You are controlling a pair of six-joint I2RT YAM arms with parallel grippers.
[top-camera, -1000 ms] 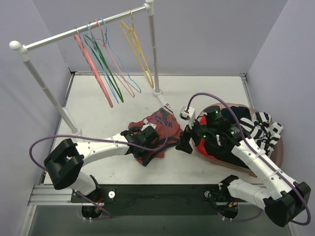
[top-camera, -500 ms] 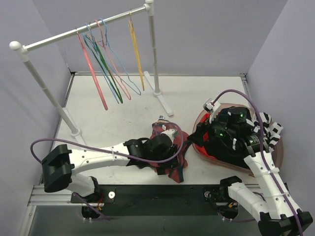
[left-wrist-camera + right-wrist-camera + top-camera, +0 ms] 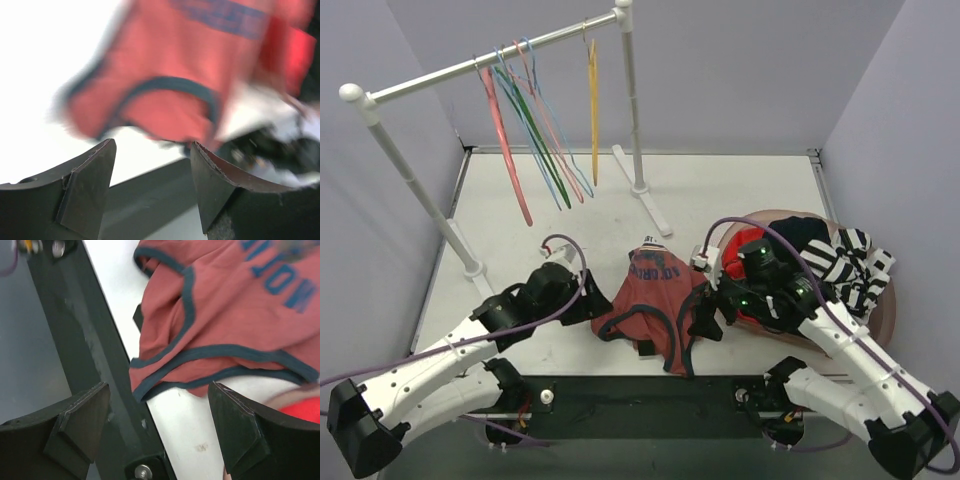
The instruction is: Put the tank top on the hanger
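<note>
The rust-red tank top (image 3: 655,295) lies loosely spread on the table near its front edge, its dark trim and chest print facing up. My left gripper (image 3: 597,304) sits just left of it, open and empty; its wrist view shows the blurred tank top (image 3: 175,65) beyond the gripper (image 3: 152,167). My right gripper (image 3: 702,318) hovers at the top's right side, open with nothing between its fingers. In that wrist view the tank top (image 3: 225,315) lies ahead of the gripper (image 3: 157,415). The yellow hanger (image 3: 593,100) hangs edge-on from the rail, far from both grippers.
The white rail (image 3: 480,65) on two posts carries a pink hanger (image 3: 507,145) plus green and blue ones. A brown basket (image 3: 888,312) at right holds a striped garment (image 3: 855,265) and a bright red garment (image 3: 748,240). The dark front rail (image 3: 85,330) borders the table.
My left gripper opened, let go of the tank top and drew back to the left. The top now lies spread flatter. The right gripper moved down to the top's right edge.
</note>
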